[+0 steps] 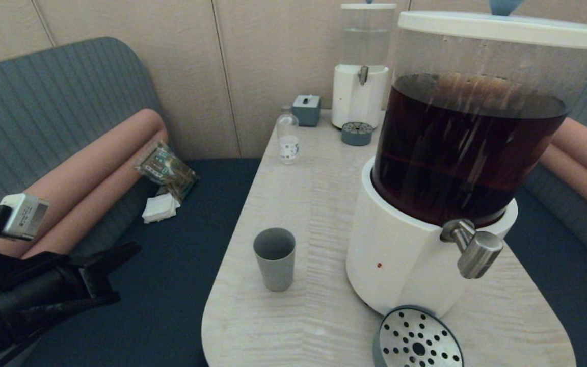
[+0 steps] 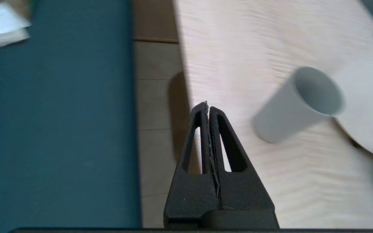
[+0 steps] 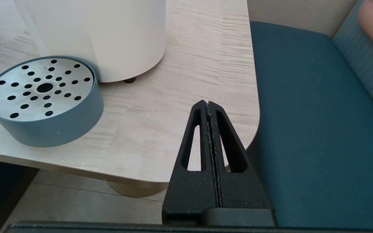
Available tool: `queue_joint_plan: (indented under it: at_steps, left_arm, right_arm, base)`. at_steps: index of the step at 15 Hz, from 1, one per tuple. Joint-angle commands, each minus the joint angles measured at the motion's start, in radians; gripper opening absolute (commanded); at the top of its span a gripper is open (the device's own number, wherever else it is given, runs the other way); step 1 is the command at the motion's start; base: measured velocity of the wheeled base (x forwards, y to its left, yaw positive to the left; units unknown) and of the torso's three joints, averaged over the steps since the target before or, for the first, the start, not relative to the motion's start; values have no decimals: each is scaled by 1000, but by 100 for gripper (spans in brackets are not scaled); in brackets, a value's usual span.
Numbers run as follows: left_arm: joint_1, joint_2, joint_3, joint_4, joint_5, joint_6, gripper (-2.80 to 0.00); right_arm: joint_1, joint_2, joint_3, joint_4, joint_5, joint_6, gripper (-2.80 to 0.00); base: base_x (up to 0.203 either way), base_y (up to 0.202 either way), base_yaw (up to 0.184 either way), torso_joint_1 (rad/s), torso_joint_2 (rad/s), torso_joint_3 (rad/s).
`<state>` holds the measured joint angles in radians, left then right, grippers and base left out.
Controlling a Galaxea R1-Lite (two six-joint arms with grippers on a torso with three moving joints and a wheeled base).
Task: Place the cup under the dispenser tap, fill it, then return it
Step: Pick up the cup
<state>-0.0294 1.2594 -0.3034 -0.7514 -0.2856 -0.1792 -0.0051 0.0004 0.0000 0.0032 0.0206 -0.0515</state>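
We are looking down at a pale wooden tabletop (image 1: 319, 214) with blue seats on both sides. The cup (image 1: 274, 258) is standing upright near the front of the tabletop, with its open mouth facing up. It looks empty. It is sitting at about 9 o'clock from the big dispenser (image 1: 400, 265), close to the white base but not touching it.

The big dispenser is holding dark brown liquid in its clear tank. The dispenser tap (image 1: 472, 248) is sticking out of the white base toward us, at about 3 o'clock from the cup and higher up. Nothing is standing under it. A round drip tray (image 1: 418, 339) with holes in it is lying on the tabletop at about 6 o'clock from the big dispenser, just in front of the white base.

Our left gripper (image 2: 208, 108) is hanging over the gap between the blue seat and the tabletop edge, at about 9 o'clock from the cup and well apart from it. Its jaws are pressed together and are holding nothing. Our right gripper (image 3: 208, 106) is sitting low by the near right corner of the tabletop. Its jaws are pressed together too, and empty.

Far back, at about 12 o'clock, a smaller dispenser (image 1: 361, 76) with clear liquid is standing. A small clear bottle (image 1: 288, 136) is standing near it.
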Motion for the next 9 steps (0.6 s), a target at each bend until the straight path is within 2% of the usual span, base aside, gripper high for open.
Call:
queue_joint_plan:
  at_steps: [1, 3, 6, 7, 9]
  left_arm:
    - [-1, -2, 3, -9, -51, 2, -280]
    - [-3, 8, 21, -13, -115, 36, -280]
    - [-2, 87, 15, -38, -251, 66, -280]
    - [-2, 129, 21, -86, -273, 96, 0]
    - [-2, 250, 30, -241, -296, 166, 0]
  right_arm:
    - [1, -3, 9, 0, 1, -1, -280]
    - [1, -3, 9, 0, 1, -1, -280]
    - [1, -2, 9, 0, 2, -1, -280]
    - [-1, -2, 9, 0, 1, -1, -280]
    - [1, -2, 9, 0, 1, -1, -280]
  base:
    - [0, 0, 0, 0, 0, 0]
    - [0, 0, 0, 0, 0, 0]
    - [0, 0, 0, 0, 0, 0]
    - [0, 0, 0, 0, 0, 0]
    - [0, 0, 0, 0, 0, 0]
